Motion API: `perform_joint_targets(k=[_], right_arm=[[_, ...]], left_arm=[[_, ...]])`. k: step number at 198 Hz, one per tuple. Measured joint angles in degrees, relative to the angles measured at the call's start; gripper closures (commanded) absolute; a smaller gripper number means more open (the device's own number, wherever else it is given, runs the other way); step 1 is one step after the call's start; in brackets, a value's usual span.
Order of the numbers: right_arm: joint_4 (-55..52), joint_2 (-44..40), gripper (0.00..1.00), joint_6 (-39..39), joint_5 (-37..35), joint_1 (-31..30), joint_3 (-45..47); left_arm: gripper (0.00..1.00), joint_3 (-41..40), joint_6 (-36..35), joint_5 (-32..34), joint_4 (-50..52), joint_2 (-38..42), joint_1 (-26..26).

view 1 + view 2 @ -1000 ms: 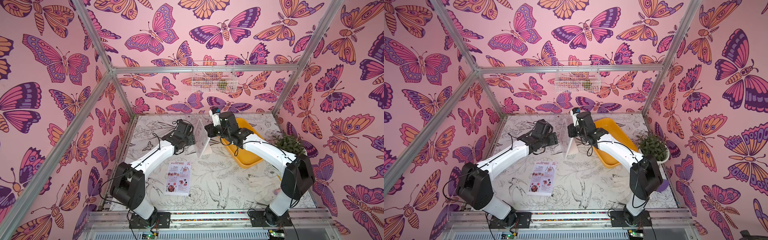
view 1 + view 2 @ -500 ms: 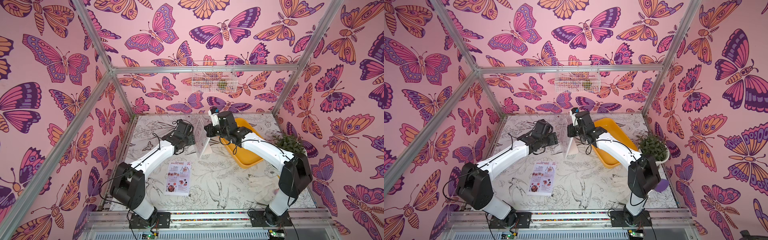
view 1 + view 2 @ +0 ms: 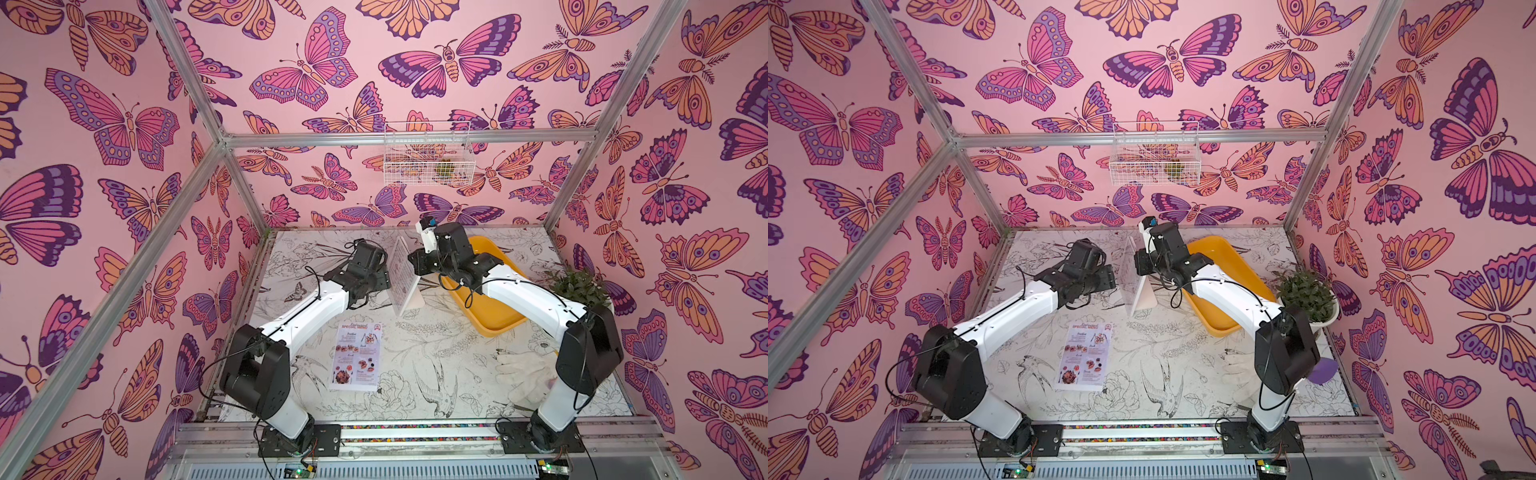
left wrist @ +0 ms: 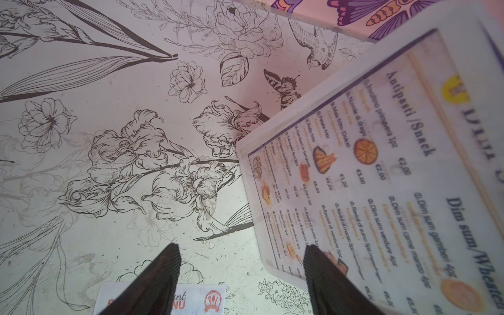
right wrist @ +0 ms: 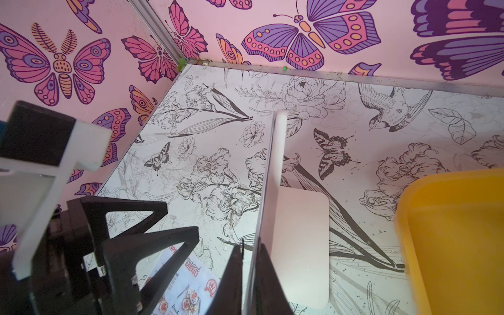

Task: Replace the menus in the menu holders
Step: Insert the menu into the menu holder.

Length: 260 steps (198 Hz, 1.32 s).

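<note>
Menu holder (image 3: 405,278): pale-edged stand with rounded corners, upright on its white foot at the middle of the desk (image 3: 457,332), just beside a yellow tray (image 3: 494,316).
Dim sum menu (image 4: 395,177): sheet with small food photos, seated inside the holder and facing the left arm.
Special menu (image 3: 356,356): red-headed sheet, flat on the desk in front of the holder and well apart from it, untouched.
Left claw (image 4: 241,246): spread wide and empty, well above the desk at the holder's printed face. One finger overlaps the holder's corner in the wrist view; contact cannot be told.
Right claw (image 5: 251,245): fingers nearly together, one on each side of the holder's thin upper edge. Whether they press on it cannot be told.
Sundries: potted plant (image 3: 579,286) at the desk's right edge, white glove (image 3: 528,374) near the right arm's base, wire basket (image 3: 428,153) on the back wall.
</note>
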<state>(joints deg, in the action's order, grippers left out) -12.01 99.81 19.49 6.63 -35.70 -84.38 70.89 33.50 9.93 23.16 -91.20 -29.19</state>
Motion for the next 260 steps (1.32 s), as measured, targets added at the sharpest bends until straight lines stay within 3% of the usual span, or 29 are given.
perform_joint_targets(k=[50, 98, 178, 260], right_arm=[[0.0, 0.0, 0.89, 0.0, -0.2, 0.0, 0.0], [0.2, 0.0, 0.79, 0.2, -1.1, 0.1, 0.0], [0.2, 0.0, 0.79, 0.2, -1.4, 0.6, 0.0], [0.6, -0.1, 0.94, 1.5, -0.4, 0.7, 0.0]], left_arm=[[0.26, 0.0, 0.0, 0.0, 0.0, 0.0, 0.0], [0.26, 0.0, 0.0, 0.0, 0.0, 0.0, 0.0], [0.27, 0.1, 0.0, 0.0, 0.0, 0.0, 0.0], [0.27, 0.1, 0.0, 0.0, 0.0, 0.0, 0.0]])
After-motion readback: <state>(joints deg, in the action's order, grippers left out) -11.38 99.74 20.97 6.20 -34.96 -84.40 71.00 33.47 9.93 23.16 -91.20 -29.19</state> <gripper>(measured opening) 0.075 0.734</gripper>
